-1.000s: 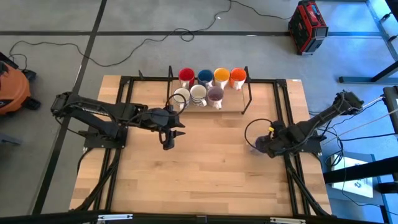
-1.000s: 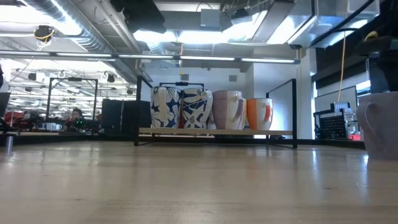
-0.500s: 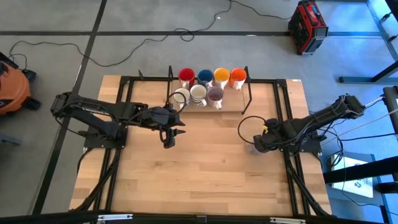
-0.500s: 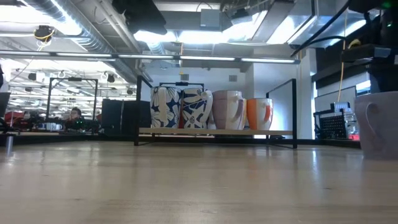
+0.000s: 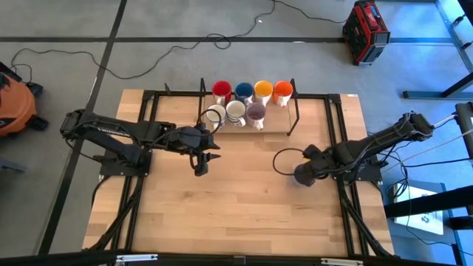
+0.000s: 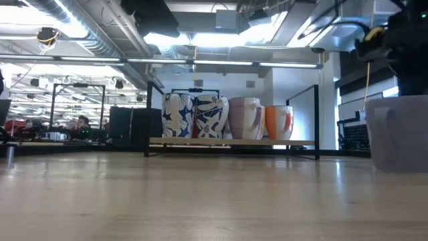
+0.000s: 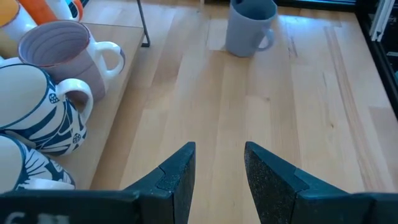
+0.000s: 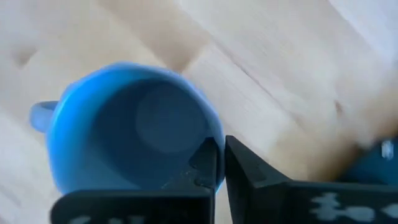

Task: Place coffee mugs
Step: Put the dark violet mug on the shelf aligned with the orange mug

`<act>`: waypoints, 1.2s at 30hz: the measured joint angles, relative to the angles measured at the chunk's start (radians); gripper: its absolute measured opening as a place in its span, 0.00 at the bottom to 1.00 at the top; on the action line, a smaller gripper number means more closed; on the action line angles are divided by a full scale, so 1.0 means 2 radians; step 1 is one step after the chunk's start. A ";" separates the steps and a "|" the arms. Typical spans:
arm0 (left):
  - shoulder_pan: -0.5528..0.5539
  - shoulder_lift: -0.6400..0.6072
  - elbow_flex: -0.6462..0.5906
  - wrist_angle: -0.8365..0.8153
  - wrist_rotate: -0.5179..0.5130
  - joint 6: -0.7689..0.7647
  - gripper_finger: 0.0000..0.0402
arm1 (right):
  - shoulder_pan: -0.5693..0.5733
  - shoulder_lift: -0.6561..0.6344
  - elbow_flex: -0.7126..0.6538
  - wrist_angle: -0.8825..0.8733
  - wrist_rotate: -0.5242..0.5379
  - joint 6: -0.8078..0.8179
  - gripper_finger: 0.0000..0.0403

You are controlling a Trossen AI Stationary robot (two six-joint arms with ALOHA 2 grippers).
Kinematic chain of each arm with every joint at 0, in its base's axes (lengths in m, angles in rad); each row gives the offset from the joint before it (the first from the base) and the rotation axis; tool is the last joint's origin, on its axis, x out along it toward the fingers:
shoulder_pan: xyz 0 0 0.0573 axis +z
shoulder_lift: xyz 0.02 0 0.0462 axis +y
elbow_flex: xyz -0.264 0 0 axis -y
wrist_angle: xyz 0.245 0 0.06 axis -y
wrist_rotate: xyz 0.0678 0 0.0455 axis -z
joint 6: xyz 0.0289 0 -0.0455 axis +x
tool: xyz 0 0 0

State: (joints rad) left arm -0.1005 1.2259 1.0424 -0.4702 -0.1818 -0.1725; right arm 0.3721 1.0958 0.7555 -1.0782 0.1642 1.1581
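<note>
While the right gripper (image 8: 217,163) pinched the rim of a dull blue-grey mug (image 5: 302,174), one finger inside the wall and one outside, the mug stood upright on the table (image 5: 244,214) toward its right side, well apart from the rack (image 5: 251,127); in the low view its base (image 6: 400,134) looked to be on or just above the wood, and I could not tell which. Seven other mugs (image 5: 236,111) already sat on the rack in two rows; the nearest open spot seemed to be at the right end of the front row, beside the purple mug (image 7: 62,59). The left gripper (image 7: 217,171) hung over the table just in front of the rack, its fingers parted and holding nothing. A rim pinch is a thin hold; the mug could tip or swing if it were lifted quickly, or slip free; it could also knock the rack's upright post (image 5: 294,114) or the purple mug on the way in, should the approach run low.
</note>
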 joint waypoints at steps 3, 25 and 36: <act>0.000 0.000 0.000 0.000 0.000 0.000 0.33 | -0.003 0.000 0.007 0.021 0.008 -0.088 0.01; 0.000 0.000 0.000 0.000 0.000 -0.003 0.33 | -0.139 0.039 0.008 0.086 -0.021 -0.374 0.04; 0.000 0.000 0.000 0.000 0.008 -0.002 0.33 | -0.141 0.053 0.011 0.091 -0.041 -0.359 0.25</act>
State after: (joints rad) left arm -0.1002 1.2263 1.0424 -0.4702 -0.1661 -0.1774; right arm 0.0906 1.2018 0.7777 -0.8965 0.0815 0.4397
